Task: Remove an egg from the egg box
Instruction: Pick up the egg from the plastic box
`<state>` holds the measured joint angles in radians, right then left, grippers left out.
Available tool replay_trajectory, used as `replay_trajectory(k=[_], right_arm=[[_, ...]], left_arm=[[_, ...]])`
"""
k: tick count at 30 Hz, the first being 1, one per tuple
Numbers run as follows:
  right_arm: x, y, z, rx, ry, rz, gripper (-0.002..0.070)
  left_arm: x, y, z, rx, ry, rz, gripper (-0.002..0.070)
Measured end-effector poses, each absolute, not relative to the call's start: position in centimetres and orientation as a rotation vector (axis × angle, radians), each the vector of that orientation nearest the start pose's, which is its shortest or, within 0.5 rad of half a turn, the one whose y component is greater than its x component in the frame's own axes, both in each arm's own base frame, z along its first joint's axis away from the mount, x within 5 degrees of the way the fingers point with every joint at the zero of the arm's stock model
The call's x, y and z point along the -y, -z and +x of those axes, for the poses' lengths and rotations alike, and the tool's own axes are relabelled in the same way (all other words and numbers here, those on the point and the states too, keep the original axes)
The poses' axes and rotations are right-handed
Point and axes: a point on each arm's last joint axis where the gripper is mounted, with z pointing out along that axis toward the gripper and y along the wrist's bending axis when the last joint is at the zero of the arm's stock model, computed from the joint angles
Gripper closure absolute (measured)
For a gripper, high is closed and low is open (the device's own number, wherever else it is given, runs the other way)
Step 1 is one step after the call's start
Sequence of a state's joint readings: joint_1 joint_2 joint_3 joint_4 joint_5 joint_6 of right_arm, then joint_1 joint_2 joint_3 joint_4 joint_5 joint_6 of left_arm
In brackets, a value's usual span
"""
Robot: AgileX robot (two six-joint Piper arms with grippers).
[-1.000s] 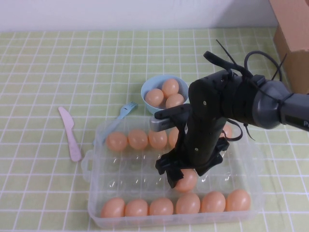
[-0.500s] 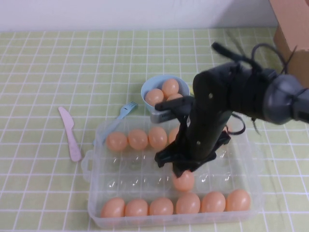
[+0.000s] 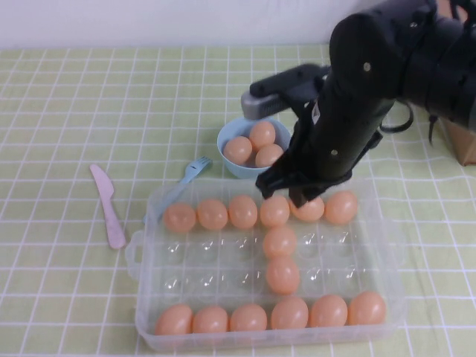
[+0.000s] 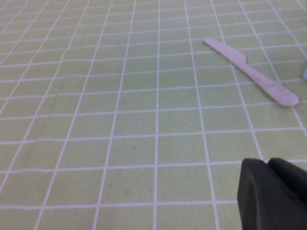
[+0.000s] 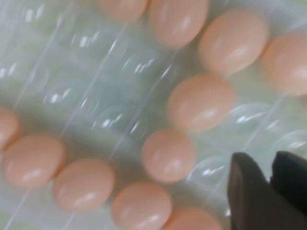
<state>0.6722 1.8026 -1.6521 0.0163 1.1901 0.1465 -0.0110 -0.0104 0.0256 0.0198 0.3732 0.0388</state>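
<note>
The clear plastic egg box (image 3: 141, 253) lies at the front of the table with a row of eggs along its back, a row along its front and two eggs in the middle. One middle egg (image 3: 282, 275) also shows in the right wrist view (image 5: 169, 155). My right gripper (image 3: 284, 192) hangs above the back row of the box, fingers close together with nothing between them; it shows in its own wrist view (image 5: 271, 177). My left gripper (image 4: 268, 165) is shut and empty, low over the green cloth, and is out of the high view.
A light-blue bowl (image 3: 230, 141) with three eggs stands just behind the box. A blue fork (image 3: 182, 182) and a pale knife (image 3: 108, 204) lie left of the box; the knife shows in the left wrist view (image 4: 252, 72). A cardboard box (image 3: 465, 141) stands at the far right.
My right gripper has risen from the middle egg and moved back toward the bowl without it. The egg stays in its dimple. A second middle egg is now uncovered.
</note>
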Motion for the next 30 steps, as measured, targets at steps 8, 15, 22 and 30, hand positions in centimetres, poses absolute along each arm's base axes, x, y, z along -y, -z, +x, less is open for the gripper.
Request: replay_trajectory(k=[8,15,22,30], right_arm=[[-24.9,-26.0,28.8,-2.879,-0.275,-0.799,0.0217],[-25.5,-23.0,28.4,-2.882,-0.294,-0.775,0.0155],[-26.0,-21.0,29.0,-2.901,-0.287,-0.762,0.0181],[-26.2,-20.1,29.1,-2.928,-0.282,-0.761,0.0283]], left_arm=[[0.0,-17.2,5.3,-1.871,-0.039,0.059,0.0680],[0.0,-17.2,5.3,-1.871,-0.039,0.059,0.0680],[0.0,-17.2,5.3,-1.871,-0.039,0.059,0.0680],[0.0,-17.2,5.3,-1.871,-0.039,0.059,0.0680]])
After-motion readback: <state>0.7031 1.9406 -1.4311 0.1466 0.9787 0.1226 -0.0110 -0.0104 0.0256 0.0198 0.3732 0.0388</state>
